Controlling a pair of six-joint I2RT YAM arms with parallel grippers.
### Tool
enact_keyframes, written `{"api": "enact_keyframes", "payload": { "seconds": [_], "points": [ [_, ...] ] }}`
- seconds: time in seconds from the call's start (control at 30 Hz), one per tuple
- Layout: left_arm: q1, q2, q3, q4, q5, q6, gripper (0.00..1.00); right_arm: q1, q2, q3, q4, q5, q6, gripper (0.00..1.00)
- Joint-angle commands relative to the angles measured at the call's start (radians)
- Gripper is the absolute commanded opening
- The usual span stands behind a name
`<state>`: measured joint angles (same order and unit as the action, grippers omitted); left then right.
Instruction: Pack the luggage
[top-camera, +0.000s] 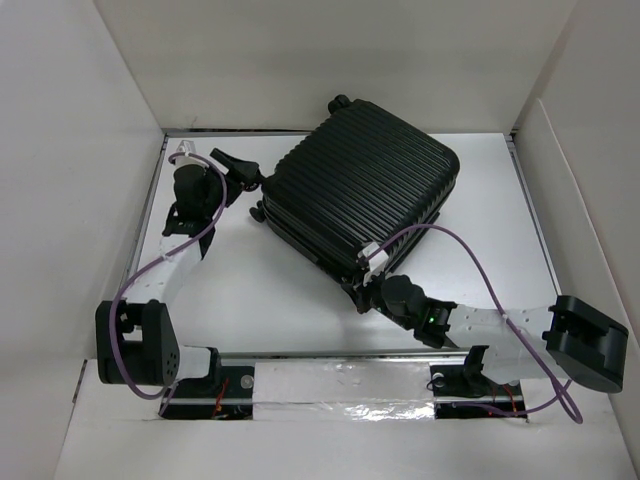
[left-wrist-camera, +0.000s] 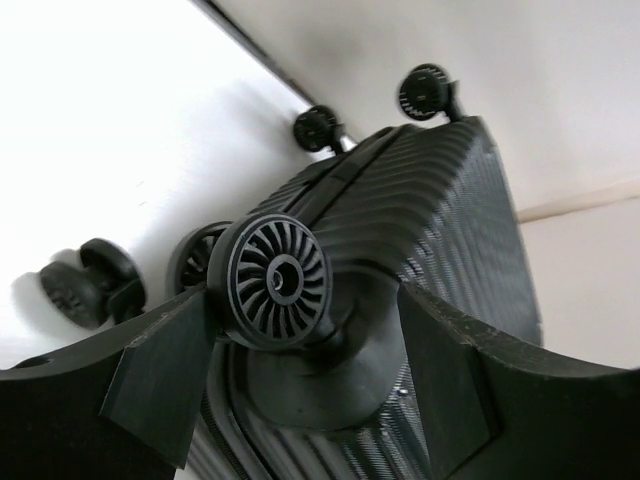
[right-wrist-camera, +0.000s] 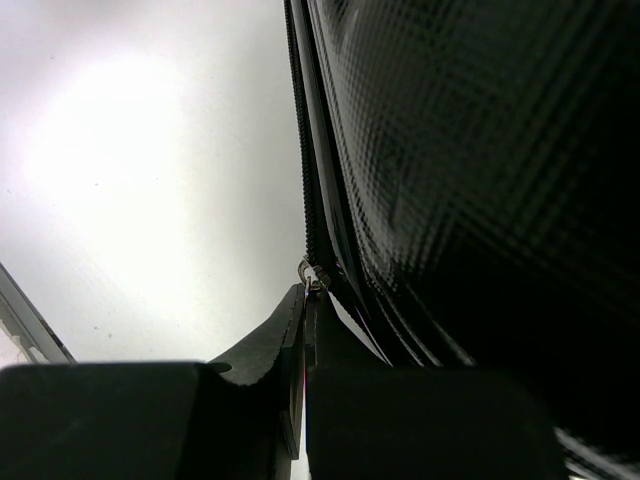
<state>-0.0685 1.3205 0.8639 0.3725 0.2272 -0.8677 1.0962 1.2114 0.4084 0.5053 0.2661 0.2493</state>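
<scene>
The black ribbed luggage (top-camera: 365, 195) lies shut and flat on the white table, turned at an angle. My left gripper (top-camera: 243, 176) is open at its left corner. In the left wrist view its jaws (left-wrist-camera: 300, 370) stand either side of a spoked black wheel (left-wrist-camera: 275, 280) and its caster, with the left finger (left-wrist-camera: 160, 380) against the wheel's rim. My right gripper (top-camera: 368, 292) is at the near corner. In the right wrist view it (right-wrist-camera: 305, 300) is shut on the small metal zipper pull (right-wrist-camera: 312, 276) beside the shell (right-wrist-camera: 470, 150).
White walls enclose the table on the left (top-camera: 70, 200), back (top-camera: 340, 60) and right (top-camera: 590, 170). Other wheels show at the case's far corner (top-camera: 338, 102) and left side (top-camera: 257, 212). Purple cables (top-camera: 470, 255) loop off both arms. A foil-taped rail (top-camera: 340, 385) runs along the near edge.
</scene>
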Motion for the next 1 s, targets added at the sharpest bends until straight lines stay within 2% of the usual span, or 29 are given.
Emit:
{"api": "enact_keyframes", "payload": {
  "seconds": [0.0,0.17,0.37,0.53,0.97],
  "points": [
    [-0.023,-0.024,0.067,-0.074,-0.046,0.067,0.69,0.021,-0.006,0.015,0.064,-0.169,0.048,0.0],
    [-0.033,-0.116,0.001,-0.093,-0.146,0.099,0.71,0.021,-0.009,0.015,0.062,-0.174,0.042,0.0],
    [-0.042,-0.124,0.07,-0.159,-0.158,0.136,0.69,0.021,-0.004,0.015,0.064,-0.18,0.041,0.0],
    [-0.051,-0.057,0.124,-0.193,-0.135,0.147,0.69,0.021,-0.001,0.017,0.064,-0.183,0.039,0.0],
    [-0.071,0.066,0.149,-0.078,-0.085,0.093,0.68,0.021,-0.001,0.013,0.061,-0.18,0.036,0.0]
  ]
}}
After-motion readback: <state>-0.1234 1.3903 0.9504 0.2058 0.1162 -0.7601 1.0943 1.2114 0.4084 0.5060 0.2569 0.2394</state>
